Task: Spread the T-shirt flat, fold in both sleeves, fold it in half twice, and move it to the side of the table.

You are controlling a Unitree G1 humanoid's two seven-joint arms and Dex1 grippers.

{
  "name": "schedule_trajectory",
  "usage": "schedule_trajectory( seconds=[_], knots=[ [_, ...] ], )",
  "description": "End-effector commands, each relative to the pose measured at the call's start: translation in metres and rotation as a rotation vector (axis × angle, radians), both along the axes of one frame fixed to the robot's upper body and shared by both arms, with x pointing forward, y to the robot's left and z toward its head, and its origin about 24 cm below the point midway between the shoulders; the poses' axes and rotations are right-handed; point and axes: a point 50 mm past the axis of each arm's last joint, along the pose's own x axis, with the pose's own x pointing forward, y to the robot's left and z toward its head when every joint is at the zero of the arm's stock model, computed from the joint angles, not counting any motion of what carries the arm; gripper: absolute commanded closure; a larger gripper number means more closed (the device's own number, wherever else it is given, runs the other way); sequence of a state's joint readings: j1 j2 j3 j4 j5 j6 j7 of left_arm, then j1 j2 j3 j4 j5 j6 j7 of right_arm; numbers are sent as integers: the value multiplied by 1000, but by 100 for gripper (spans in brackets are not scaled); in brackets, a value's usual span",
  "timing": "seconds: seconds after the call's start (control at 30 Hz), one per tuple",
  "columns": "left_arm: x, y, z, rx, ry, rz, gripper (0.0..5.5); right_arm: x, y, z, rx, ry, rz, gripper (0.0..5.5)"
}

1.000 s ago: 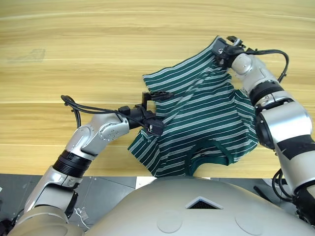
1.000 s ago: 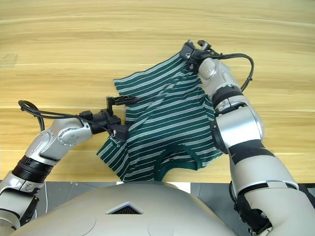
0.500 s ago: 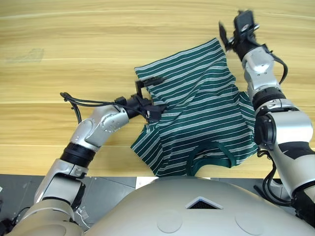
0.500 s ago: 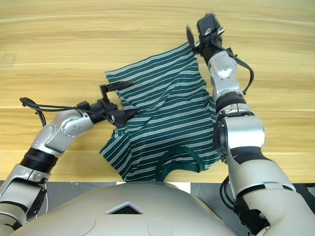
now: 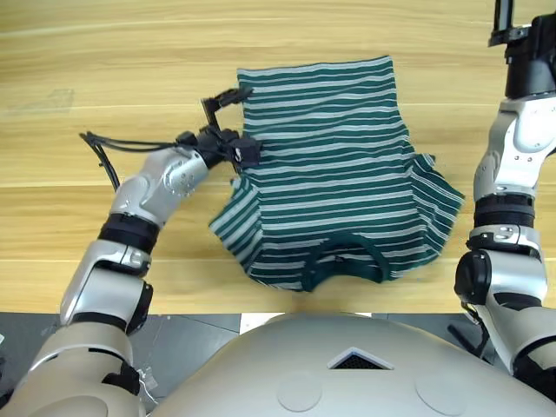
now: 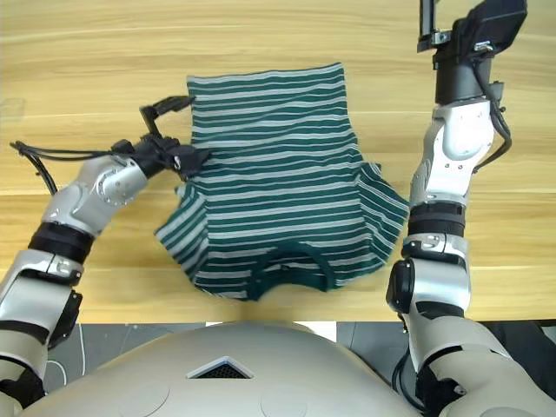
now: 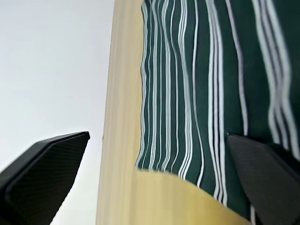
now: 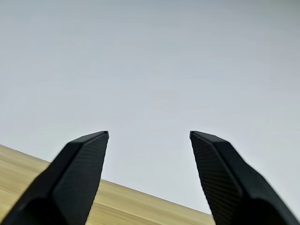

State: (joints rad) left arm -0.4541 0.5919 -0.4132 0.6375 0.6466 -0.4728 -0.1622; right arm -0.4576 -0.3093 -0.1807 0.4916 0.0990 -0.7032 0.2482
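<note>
A green T-shirt with white stripes [image 5: 334, 187] lies spread on the wooden table [image 5: 130, 52], hem at the far side and collar [image 5: 347, 252] nearest me. Its left sleeve [image 5: 234, 221] and its right sleeve [image 5: 439, 195] stick out to the sides. My left gripper [image 5: 248, 122] is open at the shirt's left edge, one finger above the cloth edge and one beside it; the left wrist view shows the striped edge [image 7: 187, 93] between the wide-apart fingers. My right gripper [image 6: 452, 26] is raised high over the table's far right, open and holding nothing.
Bare wooden table surface lies to the left, to the right and beyond the shirt. The table's near edge [image 5: 174, 310] runs just under the collar. A black cable [image 5: 104, 148] loops off my left forearm.
The right gripper let go of the hem corner and rose up and to the right. The left gripper moved farther away, and the shirt now lies flatter.
</note>
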Motion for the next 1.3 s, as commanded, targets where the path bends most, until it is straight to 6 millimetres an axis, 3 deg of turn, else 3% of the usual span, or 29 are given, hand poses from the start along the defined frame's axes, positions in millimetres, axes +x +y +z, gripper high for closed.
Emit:
schedule_trajectory(
  seconds=[0.03, 0.2, 0.37, 0.5, 0.7, 0.77, 0.87, 0.93, 1.03, 1.17, 1.3],
  knots=[
    [22, 4, 1, 66, 12, 54, 10, -6, 7, 5, 56, -23, 11, 228],
    [35, -13, -1, 49, 40, 44, 10, -11, 15, 3, 73, -16, 34, 228],
    [26, -18, -14, 36, 67, 0, 10, -13, 19, -8, 76, 35, 42, 228],
    [23, -11, 17, -81, 4, -61, 10, -14, 21, -14, 87, 57, 46, 228],
    [4, 24, 106, -156, -278, -12, 10, -18, 23, -22, 112, 81, 45, 228],
    [-5, 32, 113, -133, -332, 44, 10, -21, 25, -26, 125, 88, 46, 228],
    [-24, 32, 98, -112, -334, 104, 10, -24, 30, -30, 137, 96, 50, 228],
    [-44, 26, 87, -246, -271, 145, 10, -25, 31, -30, 149, 98, 55, 228],
    [-83, 18, 77, -675, -43, 246, 10, -28, 28, -26, 187, 104, 65, 228],
    [-129, 27, 75, -1210, 193, 387, 10, -31, 17, -10, 214, 73, 57, 228],
    [-179, 29, 35, -1665, 459, 725, 10, -39, 7, -1, 216, 48, 21, 228]
  ],
)
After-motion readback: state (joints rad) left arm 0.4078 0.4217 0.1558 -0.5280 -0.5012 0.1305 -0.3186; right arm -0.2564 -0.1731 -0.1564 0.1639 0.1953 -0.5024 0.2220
